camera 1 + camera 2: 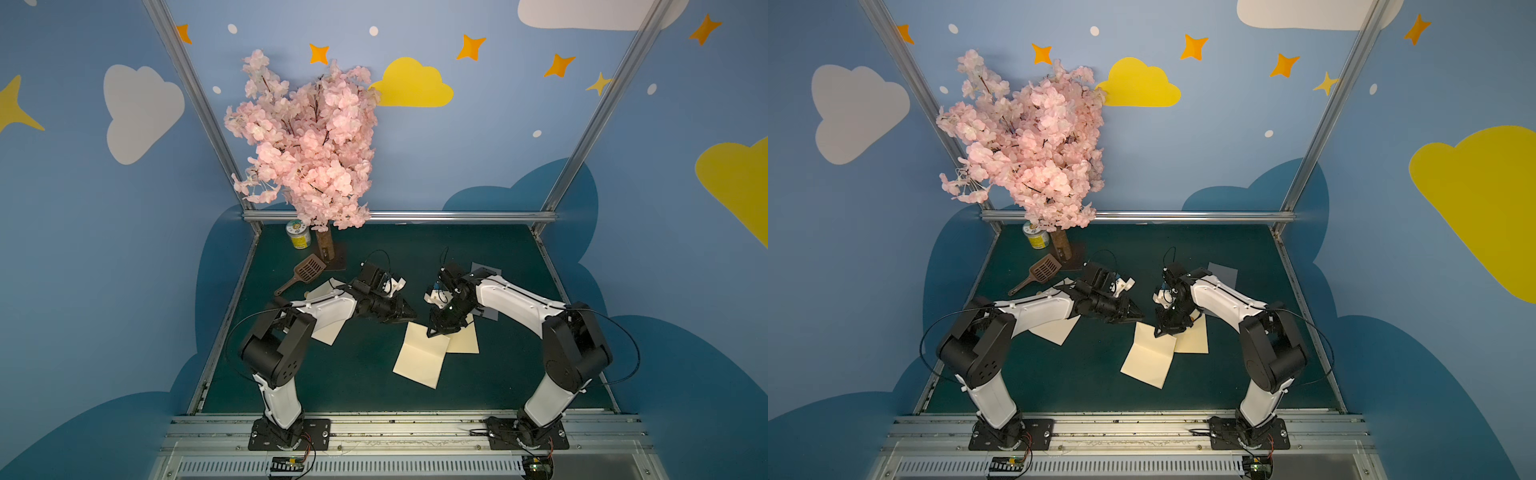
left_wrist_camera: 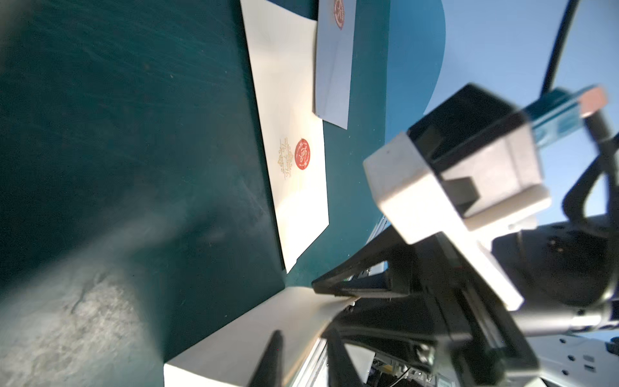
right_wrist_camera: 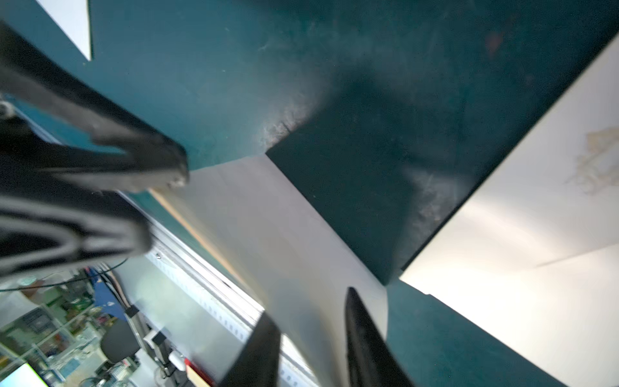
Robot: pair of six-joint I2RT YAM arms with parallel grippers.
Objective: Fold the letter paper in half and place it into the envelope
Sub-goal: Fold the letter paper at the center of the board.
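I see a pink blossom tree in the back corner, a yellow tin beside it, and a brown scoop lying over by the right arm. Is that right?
No. The brown scoop lies over by the left arm, not the right arm; both top views show it. The pink blossom tree in the back corner and the yellow tin beside it are correct.

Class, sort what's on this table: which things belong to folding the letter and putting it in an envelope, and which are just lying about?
For the job:
letter paper
cream envelope beside it

Just lying about:
can
brown scoop
blossom tree
grey-blue envelope, probably spare
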